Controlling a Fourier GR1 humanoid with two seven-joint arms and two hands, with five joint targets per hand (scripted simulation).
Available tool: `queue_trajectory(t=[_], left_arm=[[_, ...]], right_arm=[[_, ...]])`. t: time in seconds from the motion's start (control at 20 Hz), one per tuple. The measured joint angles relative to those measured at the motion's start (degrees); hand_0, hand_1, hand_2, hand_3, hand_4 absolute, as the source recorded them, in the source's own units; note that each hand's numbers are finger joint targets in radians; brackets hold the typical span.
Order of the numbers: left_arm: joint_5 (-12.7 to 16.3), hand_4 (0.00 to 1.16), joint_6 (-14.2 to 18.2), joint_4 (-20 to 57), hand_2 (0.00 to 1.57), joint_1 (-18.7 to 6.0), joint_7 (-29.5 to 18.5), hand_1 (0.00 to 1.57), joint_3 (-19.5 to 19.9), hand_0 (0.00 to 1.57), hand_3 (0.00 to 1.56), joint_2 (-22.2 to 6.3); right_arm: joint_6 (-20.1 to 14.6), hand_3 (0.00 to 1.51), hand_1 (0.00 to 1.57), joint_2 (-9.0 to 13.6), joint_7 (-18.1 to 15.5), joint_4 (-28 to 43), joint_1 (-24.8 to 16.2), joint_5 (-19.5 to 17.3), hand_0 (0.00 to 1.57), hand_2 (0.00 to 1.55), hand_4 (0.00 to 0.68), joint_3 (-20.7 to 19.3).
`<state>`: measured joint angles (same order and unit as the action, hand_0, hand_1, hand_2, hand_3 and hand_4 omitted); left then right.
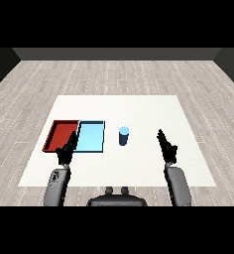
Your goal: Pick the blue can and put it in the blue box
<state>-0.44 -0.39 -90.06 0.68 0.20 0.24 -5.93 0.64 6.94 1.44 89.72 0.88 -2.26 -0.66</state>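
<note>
Reaching up from the bottom corners, two grey forearms come over the white table (139, 106). The left forearm (57, 184) is at the near left and the right forearm (178, 186) is at the near right.

The left hand (68, 149) is black. Its fingers look straight and close together, and they hold nothing. The fingertips point away from the robot. They sit over the middle of the two trays, about where the trays meet.

The right hand (167, 145) is black too. Its fingers look straight and held close together, and they point up and away. They hold nothing. This hand is over bare table.

The red tray (57, 134) lies a bit to the left of the left fingertips. The light blue tray (93, 135) lies a bit to the right of the left fingertips. The two trays lie side by side and touch along one edge. Nothing is in the blue tray.

The blue can (123, 136) stands upright on the table. It has a light blue top and a dark blue side. It is to the right of the left fingers and just beside the right edge of the blue tray, not in it. It is well apart from the right fingers, off to their left, and no hand touches it.

Past the table is a grey wood floor (119, 69).
</note>
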Motion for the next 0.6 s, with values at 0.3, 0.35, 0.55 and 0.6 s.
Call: queue_trajectory(t=[0.3,0.35,0.55,0.6], left_arm=[[0.5,0.0,-0.6,0.1,0.0,-1.7,0.0,0.0,1.4,0.0,0.0,-0.1],[1.2,0.0,-0.7,-1.3,0.0,-2.5,-2.4,0.0,1.6,0.0,0.0,0.5],[3.6,0.0,-2.6,-4.0,0.0,-2.9,-11.8,0.0,2.2,0.0,0.0,1.6],[4.0,0.0,-3.1,-3.6,0.0,-3.0,-14.0,0.0,2.5,0.0,0.0,1.7]], right_arm=[[-2.7,0.0,0.0,-2.7,-0.1,-7.3,9.5,-1.4,0.0,0.0,0.0,-0.7],[-2.2,0.0,0.0,-3.6,-1.6,-7.0,10.5,0.3,0.0,0.0,0.0,-0.6],[0.2,0.0,0.0,-5.6,-8.1,-8.2,13.5,4.4,0.0,0.0,0.0,-1.1],[1.0,0.0,0.0,-5.6,-9.1,-8.6,14.0,5.2,0.0,0.0,0.0,-1.4]])
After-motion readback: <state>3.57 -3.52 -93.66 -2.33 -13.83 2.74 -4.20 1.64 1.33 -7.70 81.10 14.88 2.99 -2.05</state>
